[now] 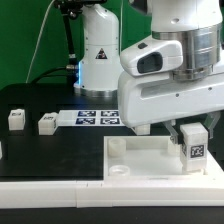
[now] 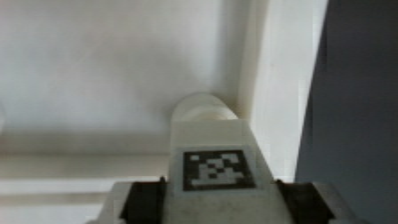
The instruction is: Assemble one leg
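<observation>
Being clamped in the jaws, the leg point(image 1: 195, 148) is held at the panel point(image 1: 135, 158); screwing it in is judged required next.

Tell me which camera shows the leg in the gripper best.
The wrist view: the leg fills the middle of the picture, clamped in the gripper, its tag facing the camera. The exterior view shows the same leg small, over the white panel, tag visible but tiny.
</observation>
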Tool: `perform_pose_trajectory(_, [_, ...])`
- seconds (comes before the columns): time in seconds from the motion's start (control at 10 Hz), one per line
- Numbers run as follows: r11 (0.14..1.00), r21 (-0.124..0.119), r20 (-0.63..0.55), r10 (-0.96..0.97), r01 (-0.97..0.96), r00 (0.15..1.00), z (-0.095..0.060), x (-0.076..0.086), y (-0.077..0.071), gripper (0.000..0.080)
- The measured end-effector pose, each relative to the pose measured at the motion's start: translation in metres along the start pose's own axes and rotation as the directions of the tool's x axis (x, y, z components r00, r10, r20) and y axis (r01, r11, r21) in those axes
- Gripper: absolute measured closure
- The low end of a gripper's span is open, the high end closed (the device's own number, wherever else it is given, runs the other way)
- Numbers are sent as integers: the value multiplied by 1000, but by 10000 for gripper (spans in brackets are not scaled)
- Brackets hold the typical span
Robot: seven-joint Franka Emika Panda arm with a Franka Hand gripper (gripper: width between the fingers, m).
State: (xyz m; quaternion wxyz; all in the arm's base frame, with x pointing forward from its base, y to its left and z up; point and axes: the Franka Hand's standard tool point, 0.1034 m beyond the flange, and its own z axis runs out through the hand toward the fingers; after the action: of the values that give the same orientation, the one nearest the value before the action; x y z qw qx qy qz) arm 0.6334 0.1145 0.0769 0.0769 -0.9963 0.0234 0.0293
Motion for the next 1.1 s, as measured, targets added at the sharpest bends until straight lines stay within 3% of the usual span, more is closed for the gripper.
perform_pose_trajectory(0.3, [943,47,-28,332,-330,943,0,0,1,508])
perform_pose_trajectory(0.4, [906,52,-27,421,-420,906,0,-1,0,508])
perform_pose_trajectory(0.6, [735,47,-18,678,-677,735,2,-3,-5,508])
perform_pose_trajectory(0.9, [472,52,-4,881,-880,472,4,-3,-10,508])
perform_pose_trajectory(1.1, [395,54,3,918,-917,396,4,-3,-10,501])
